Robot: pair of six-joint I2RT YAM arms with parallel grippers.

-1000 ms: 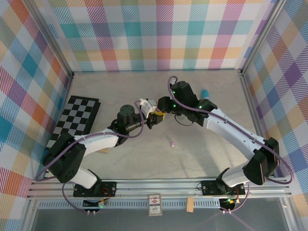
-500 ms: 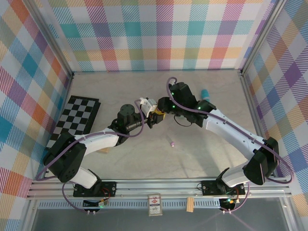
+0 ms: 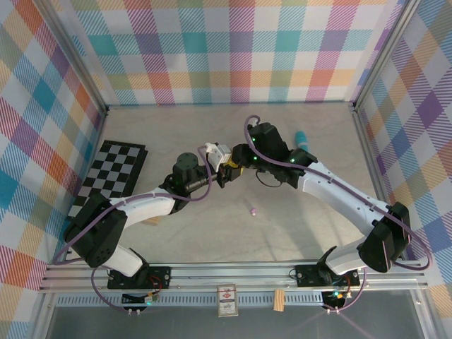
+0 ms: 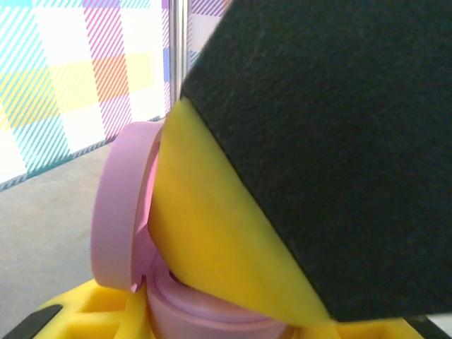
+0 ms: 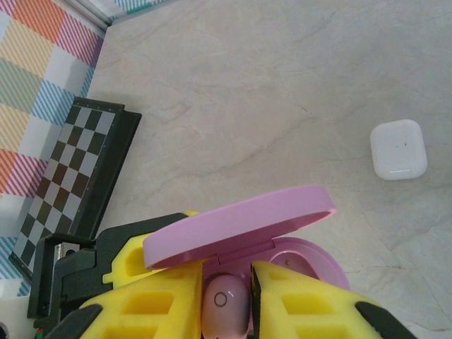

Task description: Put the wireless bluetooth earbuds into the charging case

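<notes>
1. Lying nearest the arm bases in the overhead view, a loose earbud (image 3: 253,210), pink, sits alone on the table (image 3: 212,236), apart from both grippers.
2. Beyond it, the left gripper (image 3: 222,174) and the right gripper (image 3: 235,164) meet at mid-table. From overhead, what they hold is too small to tell.
3. The right wrist view fills that in. The right gripper's yellow fingers (image 5: 296,307) pinch a pink earbud (image 5: 226,304) at the mouth of the open charging case (image 5: 240,224), whose lid is raised. Whether the bud is seated cannot be told.
4. The left wrist view shows the case's base clasped between the left gripper's yellow pads (image 4: 92,311).
5. Farther out, the right wrist view shows a white case (image 5: 399,148) and a chessboard (image 5: 70,176). The overhead view adds a teal cylinder (image 3: 302,136).
</notes>
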